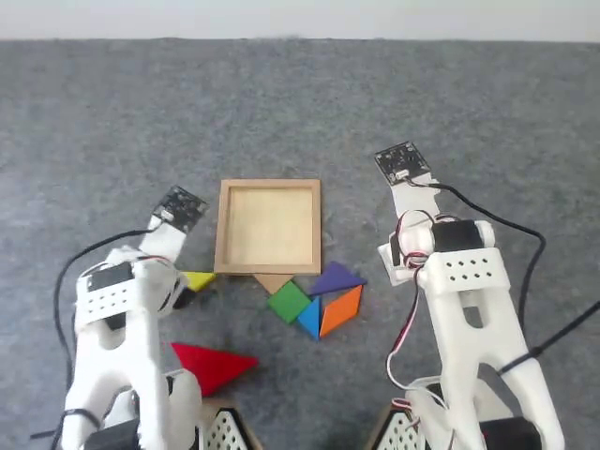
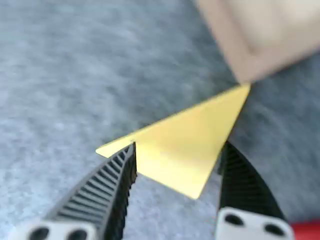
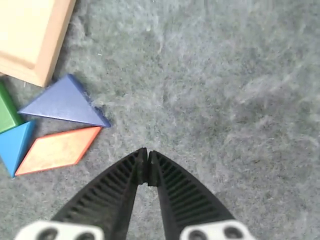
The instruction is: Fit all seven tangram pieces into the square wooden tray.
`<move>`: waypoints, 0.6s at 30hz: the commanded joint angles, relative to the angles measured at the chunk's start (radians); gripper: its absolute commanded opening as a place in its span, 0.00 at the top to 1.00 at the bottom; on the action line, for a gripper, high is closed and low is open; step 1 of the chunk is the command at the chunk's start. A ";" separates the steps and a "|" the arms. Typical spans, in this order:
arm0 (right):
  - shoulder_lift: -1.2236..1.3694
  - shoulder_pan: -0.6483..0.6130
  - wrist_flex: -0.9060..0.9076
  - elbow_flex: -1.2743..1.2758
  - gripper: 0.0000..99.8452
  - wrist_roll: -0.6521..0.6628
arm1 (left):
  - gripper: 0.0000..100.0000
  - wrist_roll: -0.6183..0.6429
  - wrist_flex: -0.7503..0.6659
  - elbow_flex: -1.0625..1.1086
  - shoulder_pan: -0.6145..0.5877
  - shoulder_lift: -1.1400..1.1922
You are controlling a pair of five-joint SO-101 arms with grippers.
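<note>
1. The grey felt table cover (image 1: 487, 103) carries every item. Its nap probably keeps flat pieces from sliding when they are gripped.

2. The square wooden tray (image 1: 221, 230) lies flat between the two arms, so either arm can reach it. No piece is in it, so the task is judged to be at its first placement.

3. The large red wooden triangle (image 1: 211, 364) lies well apart from the tray, near the left arm's base.

4. Five pieces lie packed together just beside the tray's near edge: the purple triangle (image 1: 337, 278), orange parallelogram (image 1: 341, 309), green square (image 1: 289, 300), blue triangle (image 1: 308, 319) and small tan triangle (image 1: 274, 282). The tan piece sits against the rim.

5. The yellow wooden triangle (image 2: 190, 130) lies just off the tray's near corner on the left arm's side, with one tip towards that corner. The left gripper (image 2: 177, 150) straddles it, and its claw is open around two opposite edges. A thin flat piece offers no other hold. It cannot be told whether the piece is off the felt.

6. The right gripper (image 3: 146, 157) hangs over bare felt near the purple triangle and the orange parallelogram. Its claw is together, tips touching, and holds nothing. It is judged to be parked clear of the left arm's work.
</note>
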 commanded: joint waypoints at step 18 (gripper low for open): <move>-0.050 -0.134 -0.142 0.110 0.99 -0.009 | 0.76 -0.354 0.341 -0.225 -0.121 -0.153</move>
